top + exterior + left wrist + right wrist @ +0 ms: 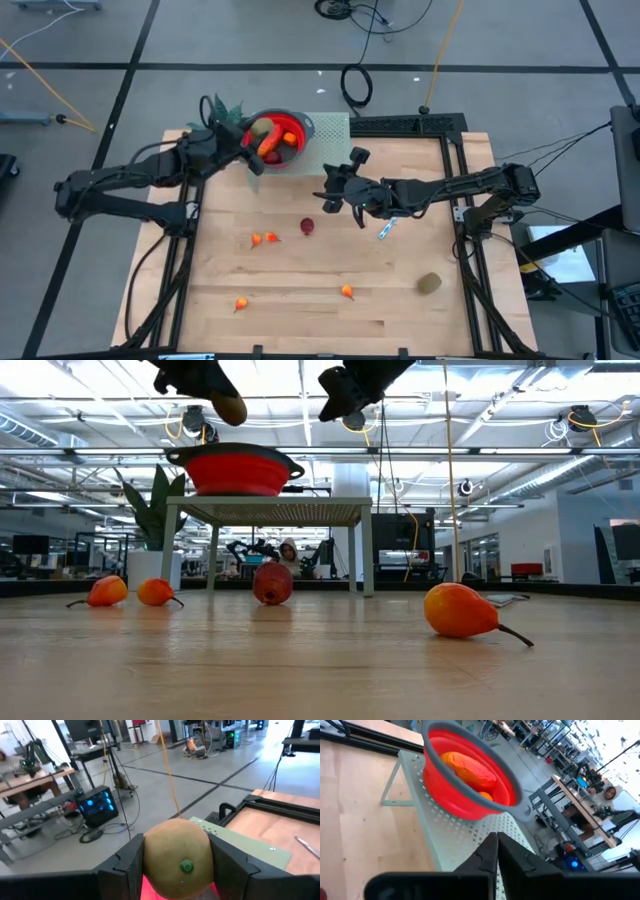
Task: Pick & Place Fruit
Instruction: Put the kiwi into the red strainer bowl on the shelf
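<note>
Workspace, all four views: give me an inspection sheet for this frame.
Surface: wooden table; perforated green stand at its far edge.
Job's things: red bowl on the stand, holding a red-orange fruit; dark red fruit, four small orange pieces and a brownish-green oval on the table.
Clutter: blue-and-white stick.
Grippers: left hand shut on a brownish-green fruit above the bowl; right hand shut, empty, beside the stand.
Cables: coil and leads on the floor.
Surroundings: person at a desk.
</note>
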Robot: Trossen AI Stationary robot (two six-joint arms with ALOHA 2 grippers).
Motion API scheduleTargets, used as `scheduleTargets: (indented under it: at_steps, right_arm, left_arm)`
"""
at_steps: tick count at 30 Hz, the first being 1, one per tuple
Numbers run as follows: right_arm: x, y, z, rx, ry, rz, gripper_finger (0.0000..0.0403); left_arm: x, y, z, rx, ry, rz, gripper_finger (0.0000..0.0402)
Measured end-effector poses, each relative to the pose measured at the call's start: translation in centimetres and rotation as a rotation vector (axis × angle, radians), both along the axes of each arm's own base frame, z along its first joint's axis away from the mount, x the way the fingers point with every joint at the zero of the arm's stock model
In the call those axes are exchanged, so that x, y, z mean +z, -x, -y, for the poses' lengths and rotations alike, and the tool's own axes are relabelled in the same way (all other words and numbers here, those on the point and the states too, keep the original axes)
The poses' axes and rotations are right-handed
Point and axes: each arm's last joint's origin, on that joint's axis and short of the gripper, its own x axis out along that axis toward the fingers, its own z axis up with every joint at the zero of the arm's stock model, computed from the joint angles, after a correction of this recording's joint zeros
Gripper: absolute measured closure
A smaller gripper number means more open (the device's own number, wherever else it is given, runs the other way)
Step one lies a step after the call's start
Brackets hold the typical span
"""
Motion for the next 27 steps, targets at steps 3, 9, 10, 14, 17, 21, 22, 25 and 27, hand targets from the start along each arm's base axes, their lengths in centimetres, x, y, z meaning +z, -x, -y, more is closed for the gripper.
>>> scheduleTargets:
  at_steps: [3,9,10,14,17,21,22,25,27]
  right_arm:
    - [-0.2,0.1,0.1,-0.013,-0.025,0.000,0.0393]
    - [-0.8,0.6,0.2,-0.037,-0.070,-0.043,0.0401]
    - [-0.9,0.7,0.2,-0.033,-0.082,-0.045,0.0401]
    - [-1.0,1.0,0.4,0.005,-0.160,-0.053,0.0402]
    - [-1.2,1.1,0.7,-0.004,-0.197,-0.059,0.0401]
    - [-1.5,1.2,0.9,-0.005,-0.232,-0.071,0.0402]
    - [-1.5,1.3,0.9,0.002,-0.242,-0.075,0.0402]
    - [-1.7,1.3,1.0,0.001,-0.246,-0.089,0.0402]
    - [-1.7,1.3,1.0,0.001,-0.245,-0.089,0.0402]
  left_arm:
    - [-0.1,-0.1,-0.5,-0.010,0.027,0.018,0.0224]
    - [-0.9,-0.9,-1.2,-0.038,0.079,0.005,0.0227]
    - [-1.1,-1.1,-1.3,-0.042,0.094,0.004,0.0228]
    - [-2.0,-2.1,-1.9,-0.057,0.140,-0.017,0.0225]
    - [-2.7,-2.6,-2.2,-0.052,0.154,-0.048,0.0222]
    - [-3.3,-3.2,-2.4,-0.060,0.170,-0.079,0.0227]
    - [-3.4,-3.3,-2.5,-0.059,0.172,-0.085,0.0228]
    - [-4.0,-3.4,-2.6,-0.051,0.191,-0.123,0.0226]
    - [-4.5,-3.4,-2.8,-0.038,0.216,-0.146,0.0221]
